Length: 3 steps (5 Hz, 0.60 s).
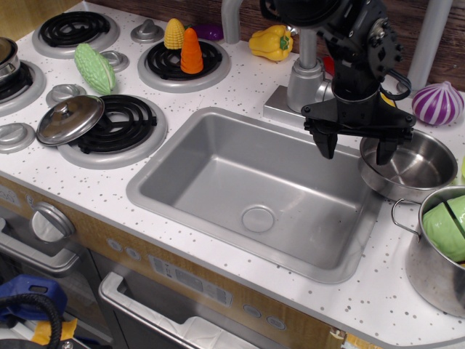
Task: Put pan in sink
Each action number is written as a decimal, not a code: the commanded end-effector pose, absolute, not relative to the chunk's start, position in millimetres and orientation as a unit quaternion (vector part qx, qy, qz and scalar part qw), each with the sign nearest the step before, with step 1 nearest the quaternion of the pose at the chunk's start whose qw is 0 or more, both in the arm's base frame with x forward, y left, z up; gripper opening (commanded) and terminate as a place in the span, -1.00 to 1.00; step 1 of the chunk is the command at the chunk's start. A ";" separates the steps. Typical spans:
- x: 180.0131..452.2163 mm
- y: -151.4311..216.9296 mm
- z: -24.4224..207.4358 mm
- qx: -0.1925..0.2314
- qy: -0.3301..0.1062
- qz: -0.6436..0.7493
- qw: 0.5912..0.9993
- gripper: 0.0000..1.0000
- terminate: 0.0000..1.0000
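Note:
The pan (414, 169) is a small shiny steel saucepan standing on the white counter just right of the sink; its handle is hidden. The sink (218, 171) is a large grey basin with a round drain (259, 218). My gripper (356, 151) is open and empty. It hangs at the sink's back right corner, over the pan's left rim. Its left finger is over the sink and its right finger (386, 150) is over the inside of the pan. I cannot tell whether a finger touches the rim.
A taller steel pot (439, 254) holding a green toy stands at front right of the pan. A purple onion (438, 102) and the faucet base (305, 83) lie behind. A lid (70, 119), burners and toy vegetables are at the left.

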<state>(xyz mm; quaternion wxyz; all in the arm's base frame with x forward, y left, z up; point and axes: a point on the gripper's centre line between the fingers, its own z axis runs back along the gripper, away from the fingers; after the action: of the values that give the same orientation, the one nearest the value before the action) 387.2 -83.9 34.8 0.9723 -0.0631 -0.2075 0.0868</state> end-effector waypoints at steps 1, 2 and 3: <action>391.4 -76.1 32.2 -0.072 -0.229 0.094 0.966 1.00 -1.00; 388.8 -72.0 19.5 -0.086 -0.242 0.097 0.962 1.00 -1.00; 389.2 -67.3 17.3 -0.107 -0.233 0.113 0.960 -1.00 -1.00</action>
<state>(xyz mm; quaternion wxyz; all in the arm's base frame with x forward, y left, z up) 384.7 -68.9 3.7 0.9646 -0.1025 -0.2144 0.1145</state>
